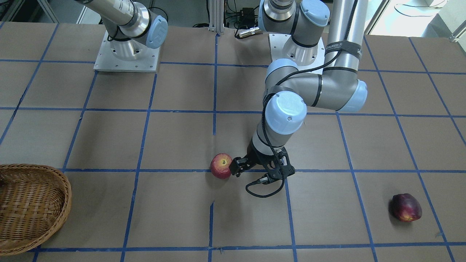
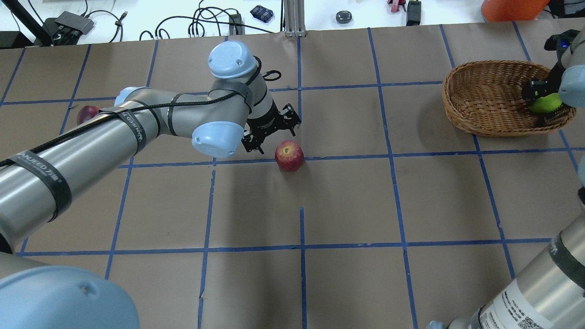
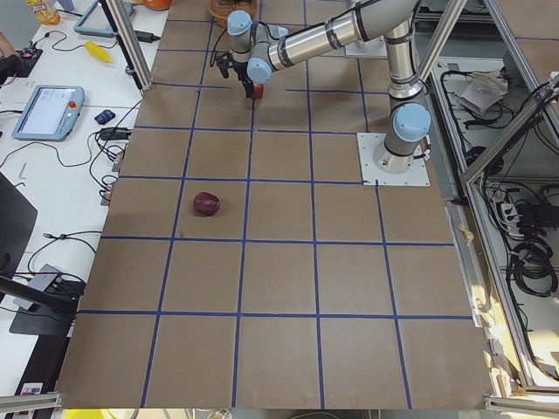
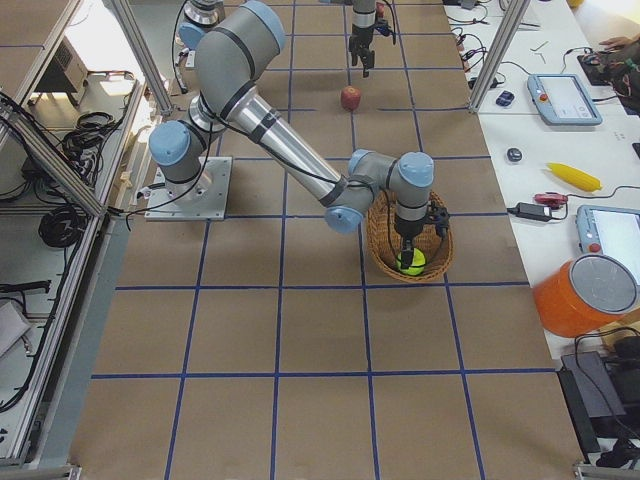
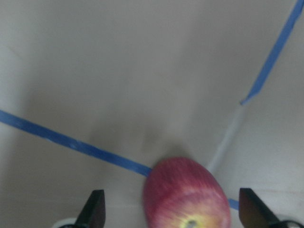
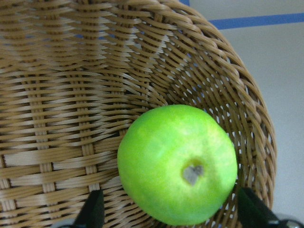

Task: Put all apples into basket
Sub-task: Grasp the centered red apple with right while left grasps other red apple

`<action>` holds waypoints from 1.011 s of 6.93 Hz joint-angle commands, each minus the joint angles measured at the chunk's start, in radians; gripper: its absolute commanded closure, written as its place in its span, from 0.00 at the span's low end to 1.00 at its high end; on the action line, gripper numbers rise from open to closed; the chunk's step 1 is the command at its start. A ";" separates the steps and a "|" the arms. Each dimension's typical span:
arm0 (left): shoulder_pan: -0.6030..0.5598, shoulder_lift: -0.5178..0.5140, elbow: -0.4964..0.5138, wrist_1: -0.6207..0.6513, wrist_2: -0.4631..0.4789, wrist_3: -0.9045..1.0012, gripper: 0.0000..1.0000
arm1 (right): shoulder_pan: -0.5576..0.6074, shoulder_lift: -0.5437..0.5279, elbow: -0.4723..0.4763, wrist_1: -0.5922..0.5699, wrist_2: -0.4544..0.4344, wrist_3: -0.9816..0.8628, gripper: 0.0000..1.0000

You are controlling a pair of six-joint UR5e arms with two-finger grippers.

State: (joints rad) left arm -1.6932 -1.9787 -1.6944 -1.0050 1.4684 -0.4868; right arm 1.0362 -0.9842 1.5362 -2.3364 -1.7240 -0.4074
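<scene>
Item 1. Desk [image 1: 174, 203]: covered in brown paper, with a grid of blue tape lines.

Item 2. Basket [image 2: 484, 98]: woven wicker, oval and shallow. In the overhead view it stands at the far right of the desk.

Item 3. Green apple [image 6: 176, 164]: lies inside the basket against the sloping wall at its right end, with one dimpled end facing up.

Item 4. Right claw [image 6: 171, 211]: hangs over the basket and straddles the green apple. It is released, its fingers [image 6: 92, 211] spread wide on either side of the fruit.

Item 5. Red apple [image 2: 289, 155]: sits on the bare desk near the middle, on a blue tape line, stem dimple up and outside the basket.

Item 6. Left claw [image 5: 172, 210]: low over the desk, just beside the red apple on its far side in the overhead view. It is released and wide; the wrist view shows the apple between the spread fingers with a clear gap to each.

Item 7. Maroon apple [image 1: 406, 207]: has a yellow-orange patch and lies on the desk at the far left in the overhead view, well apart from the basket and both claws.
</scene>
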 commanded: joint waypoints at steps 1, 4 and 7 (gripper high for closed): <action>0.201 0.079 0.008 -0.129 0.128 0.378 0.00 | 0.021 -0.083 -0.008 0.085 0.003 0.002 0.00; 0.464 0.045 0.141 -0.176 0.152 0.798 0.00 | 0.267 -0.282 -0.004 0.422 0.010 0.183 0.00; 0.555 -0.070 0.197 -0.076 0.153 1.140 0.00 | 0.586 -0.297 0.009 0.517 0.189 0.581 0.00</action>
State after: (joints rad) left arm -1.1799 -2.0047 -1.5117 -1.1355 1.6214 0.5062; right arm 1.4951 -1.2812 1.5433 -1.8484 -1.6079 -0.0022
